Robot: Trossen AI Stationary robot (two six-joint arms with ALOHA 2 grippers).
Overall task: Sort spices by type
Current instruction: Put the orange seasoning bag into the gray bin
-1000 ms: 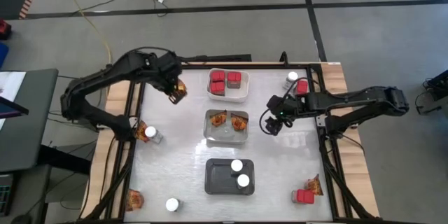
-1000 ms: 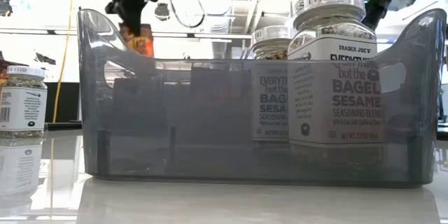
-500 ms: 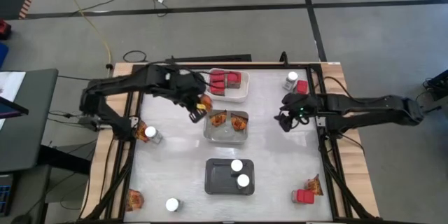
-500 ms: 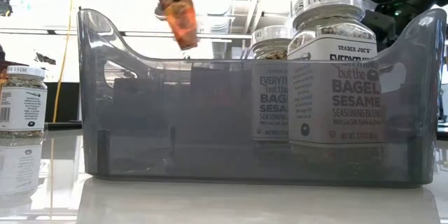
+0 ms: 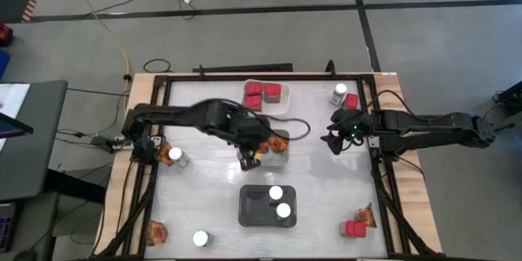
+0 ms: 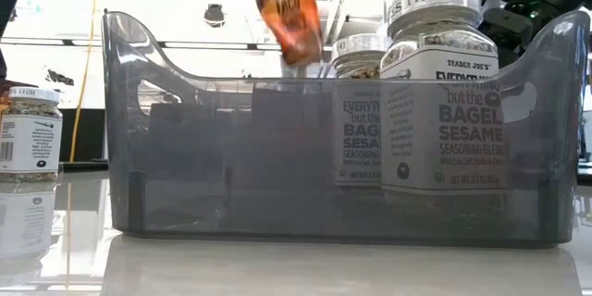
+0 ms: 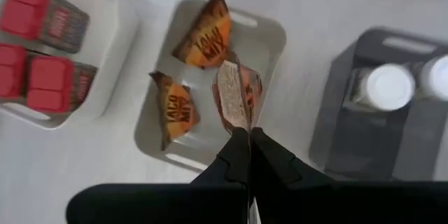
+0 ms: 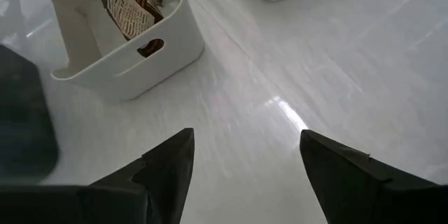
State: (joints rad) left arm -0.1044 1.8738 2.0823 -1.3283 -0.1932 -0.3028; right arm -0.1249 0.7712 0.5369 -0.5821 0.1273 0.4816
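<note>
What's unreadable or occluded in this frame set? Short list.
- High view: the left tool and arm cover part of the clear tray, so its packets cannot be counted there.
- Low view: the dark grey tray wall blocks the table behind; the held taco packet is cut off at the top edge.
- Right wrist view: the right tool faces bare table; no loose spices show.

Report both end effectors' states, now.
Left end effector: closed on an orange-brown packet above the clear tray.
Right end effector: open, empty.
</note>
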